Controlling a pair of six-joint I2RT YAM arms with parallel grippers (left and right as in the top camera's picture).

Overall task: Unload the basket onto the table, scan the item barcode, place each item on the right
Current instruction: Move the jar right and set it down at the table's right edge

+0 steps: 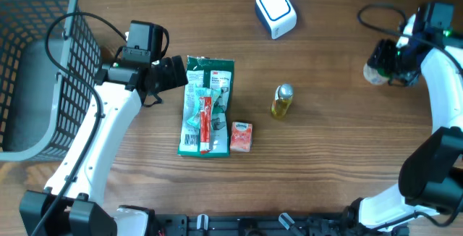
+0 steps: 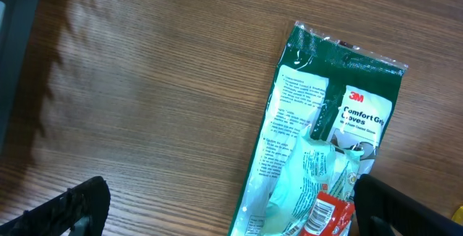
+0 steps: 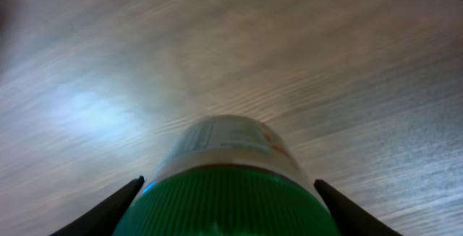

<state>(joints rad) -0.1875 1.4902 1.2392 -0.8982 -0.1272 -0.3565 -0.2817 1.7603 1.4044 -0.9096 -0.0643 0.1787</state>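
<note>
The green-capped bottle is at the right edge of the overhead frame, gripped by the right pincer. The white scanner sits upper centre on the table. The left pincer gapes wide over the green glove packet.

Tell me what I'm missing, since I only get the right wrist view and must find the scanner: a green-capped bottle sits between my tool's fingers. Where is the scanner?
Observer: The white scanner sits on the far side of the table, to the left of your right tool and its green-capped bottle.
Operator: What else is near it?
Observer: A small yellow bottle stands on the robot's side of the scanner, apart from it.
Operator: And the left tool?
Observer: The left tool is open, at the left edge of the green glove pack.
</note>
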